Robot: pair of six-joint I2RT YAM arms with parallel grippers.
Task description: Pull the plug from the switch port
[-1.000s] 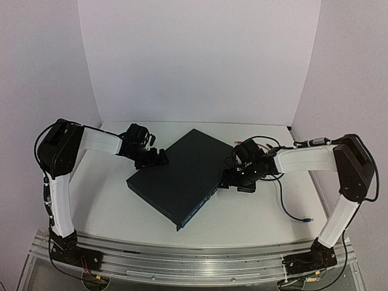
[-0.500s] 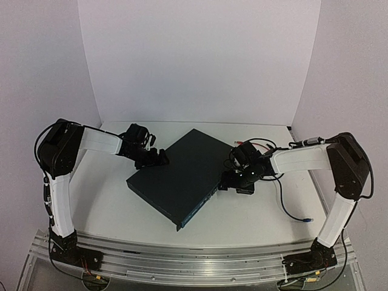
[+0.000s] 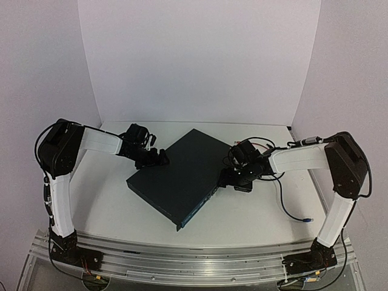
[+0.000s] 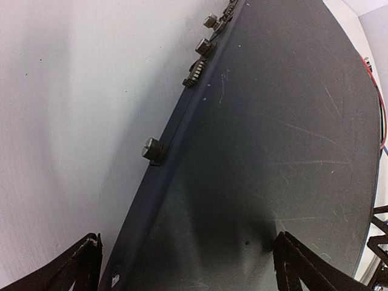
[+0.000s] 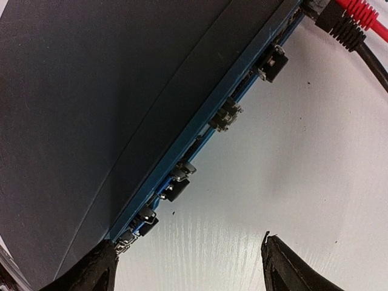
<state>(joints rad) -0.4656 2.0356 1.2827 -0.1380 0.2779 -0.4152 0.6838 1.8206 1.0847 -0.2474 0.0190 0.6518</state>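
The switch is a flat dark box lying diagonally in mid-table. In the right wrist view its blue port face carries a row of small metal sockets. A black plug and a red plug sit at that face's far end, at the top right corner. My right gripper is open beside the port edge; its fingertips straddle the near end of the port row and bare table, well short of the plugs. My left gripper is open over the switch's far left edge.
A black cable with a blue end trails across the table at the right. Red and black cables loop behind the right wrist. Small knobs and connectors stick out of the switch's back edge. White walls enclose the table.
My right arm has shifted a little to the left, closer to the switch's port edge. The left arm and the switch have not moved.
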